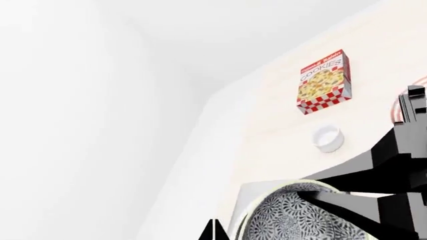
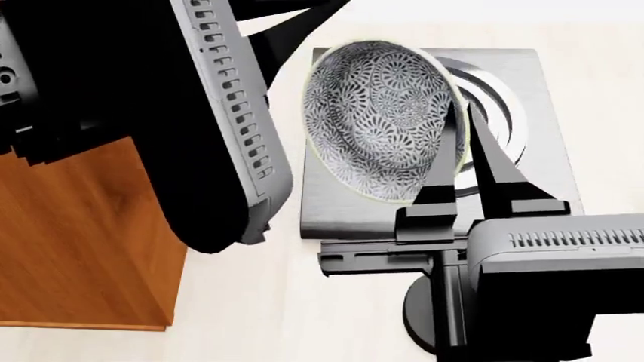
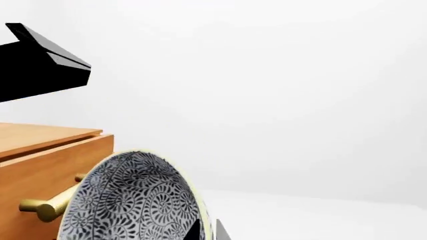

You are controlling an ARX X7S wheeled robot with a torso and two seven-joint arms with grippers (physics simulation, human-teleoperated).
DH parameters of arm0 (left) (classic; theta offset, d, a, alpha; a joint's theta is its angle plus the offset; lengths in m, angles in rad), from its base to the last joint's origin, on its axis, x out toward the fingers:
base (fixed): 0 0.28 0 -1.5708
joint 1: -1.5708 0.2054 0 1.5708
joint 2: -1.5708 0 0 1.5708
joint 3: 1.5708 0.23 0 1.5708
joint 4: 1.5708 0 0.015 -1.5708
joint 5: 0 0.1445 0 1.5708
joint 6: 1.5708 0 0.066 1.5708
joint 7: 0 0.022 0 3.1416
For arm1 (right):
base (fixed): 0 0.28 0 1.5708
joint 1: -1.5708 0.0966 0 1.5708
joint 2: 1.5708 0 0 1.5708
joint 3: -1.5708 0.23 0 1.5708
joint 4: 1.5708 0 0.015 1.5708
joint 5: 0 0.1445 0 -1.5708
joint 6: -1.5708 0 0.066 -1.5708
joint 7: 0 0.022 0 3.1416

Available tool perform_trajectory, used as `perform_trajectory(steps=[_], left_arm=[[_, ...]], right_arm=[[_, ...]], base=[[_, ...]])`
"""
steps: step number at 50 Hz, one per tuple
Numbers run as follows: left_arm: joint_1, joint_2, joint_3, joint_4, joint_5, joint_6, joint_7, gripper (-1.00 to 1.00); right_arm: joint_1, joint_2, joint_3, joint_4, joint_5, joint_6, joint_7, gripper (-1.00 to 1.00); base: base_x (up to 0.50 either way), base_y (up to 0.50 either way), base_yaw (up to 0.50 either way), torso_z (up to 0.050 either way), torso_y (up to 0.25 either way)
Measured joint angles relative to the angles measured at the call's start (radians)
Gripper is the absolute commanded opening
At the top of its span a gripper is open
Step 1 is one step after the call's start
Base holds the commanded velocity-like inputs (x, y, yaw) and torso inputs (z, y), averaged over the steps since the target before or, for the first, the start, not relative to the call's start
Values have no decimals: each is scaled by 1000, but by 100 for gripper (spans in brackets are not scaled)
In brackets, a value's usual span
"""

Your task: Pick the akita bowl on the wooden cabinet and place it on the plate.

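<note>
The akita bowl (image 2: 378,121) hangs tipped on its side above the grey burner, its speckled inside facing up. My right gripper (image 2: 458,139) is shut on its rim, one finger inside and one outside; in the right wrist view the rim passes between the fingertips (image 3: 205,231). The wooden cabinet (image 2: 81,249) is at the lower left, and its top and a brass handle (image 3: 47,205) also show beside the bowl (image 3: 133,200). A slice of the plate (image 1: 399,107) with red rings shows behind the right arm. My left gripper (image 1: 213,231) is shut and empty, beside the bowl (image 1: 300,220).
A grey square burner (image 2: 503,98) with rings lies under the bowl on the pale counter. A cookies box (image 1: 323,81) and a small white cup (image 1: 327,138) stand further along the counter. The left arm (image 2: 151,113) fills the upper left of the head view.
</note>
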Motion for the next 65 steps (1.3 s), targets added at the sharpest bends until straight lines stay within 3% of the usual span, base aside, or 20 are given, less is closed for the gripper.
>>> perform_trajectory(steps=[1,2,15,38,65], left_arm=[[0,1,0,-4,1,-2,-2,-100],[-1,2,0,-7,2,-4,-4,100],[0,19,-11,-73,23,-33,-61,100],[9,70,-137,-267,34,-62,-208,100],[11,86,-204,-334,49,-49,-290,100]], right_arm=[[1,0,1,0,2,2,2,-100],[2,1,3,1,3,4,4,-100],[1,7,10,-7,-4,18,32,-100],[-57,38,80,-33,-14,20,136,-100],[-213,104,311,-93,51,-43,296,-100]], base=[[0,0,0,0,0],[0,0,0,0,0],[0,0,0,0,1],[0,0,0,0,0],[0,0,0,0,0]])
